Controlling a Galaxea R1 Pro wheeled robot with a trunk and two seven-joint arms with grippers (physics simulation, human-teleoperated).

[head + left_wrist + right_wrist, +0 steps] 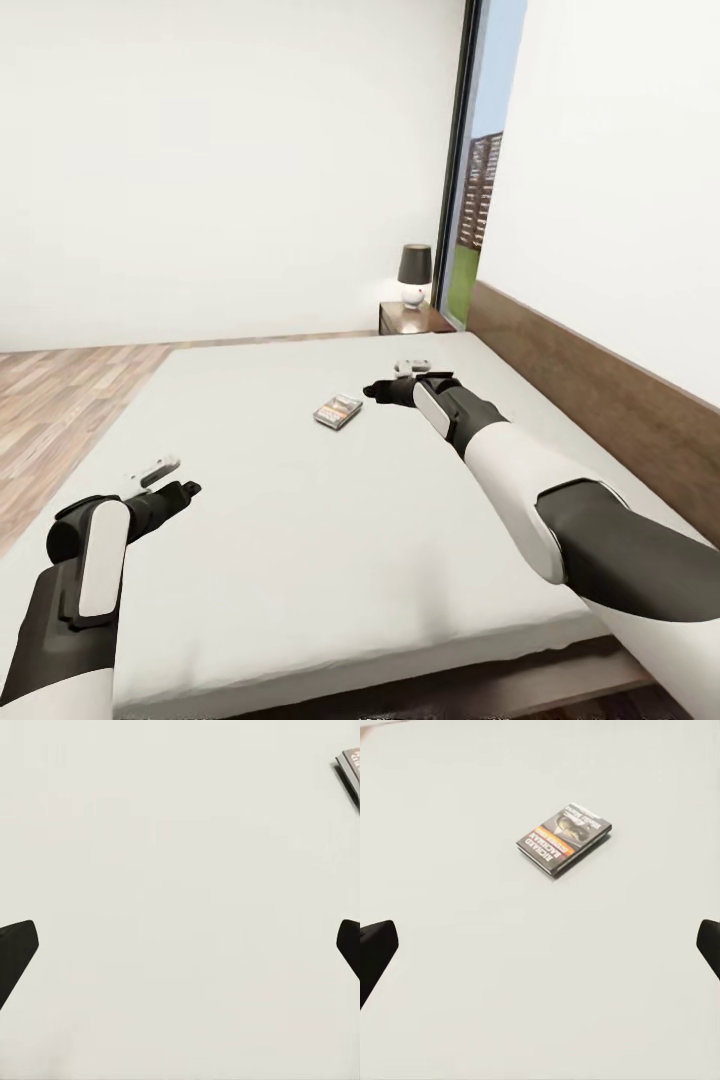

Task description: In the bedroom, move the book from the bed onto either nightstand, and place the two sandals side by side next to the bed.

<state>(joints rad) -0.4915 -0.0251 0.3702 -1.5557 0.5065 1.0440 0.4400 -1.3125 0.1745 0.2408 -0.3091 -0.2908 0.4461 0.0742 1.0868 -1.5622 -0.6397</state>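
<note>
While wide apart, right pincer point(540, 945) apparently empty.

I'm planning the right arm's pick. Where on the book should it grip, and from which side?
The book lies flat and thin on the bed, so probably pinch it across its short width, coming from above with the right gripper, jaws wide. Its low edges leave little to catch, so the fingers likely need to press into the mattress.

book point(351, 771) cut off at picture's edge
</note>
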